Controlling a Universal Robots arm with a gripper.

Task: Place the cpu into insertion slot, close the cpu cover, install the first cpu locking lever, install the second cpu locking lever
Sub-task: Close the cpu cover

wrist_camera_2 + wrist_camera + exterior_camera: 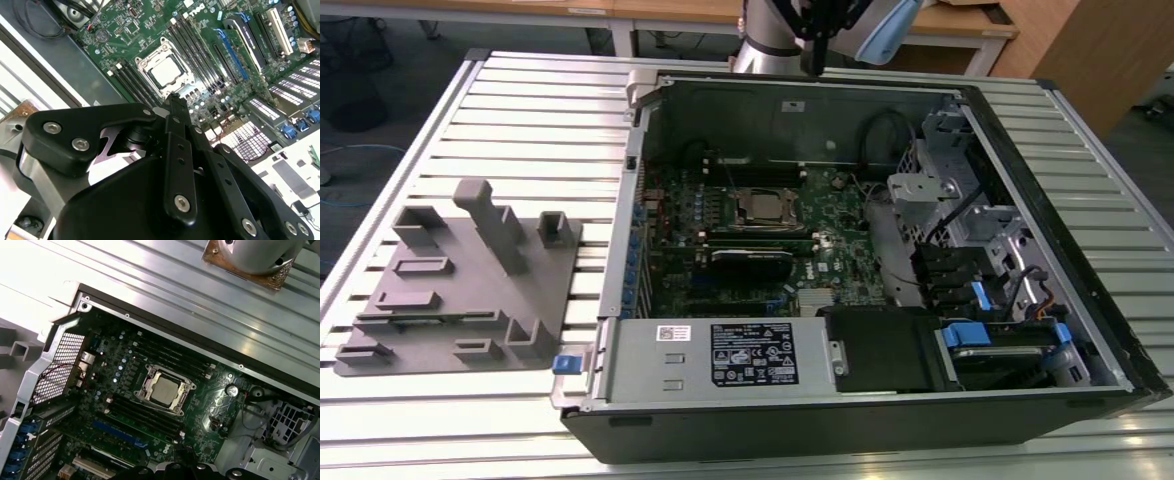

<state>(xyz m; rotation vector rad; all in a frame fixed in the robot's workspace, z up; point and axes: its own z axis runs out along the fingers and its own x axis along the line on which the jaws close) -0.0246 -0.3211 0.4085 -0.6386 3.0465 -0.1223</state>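
Slatted metal desk, wooden tables behind. It carries an open computer case and, by the edge on the exterior view's left, a grey fixture block. The silver-grey cpu lies in the insertion slot, framed by the cpu cover. The levers are indistinct. The claw, pressed together and empty, hangs above the case.

Arm high up, gripper pointing straight down, fingers together, nothing between them.
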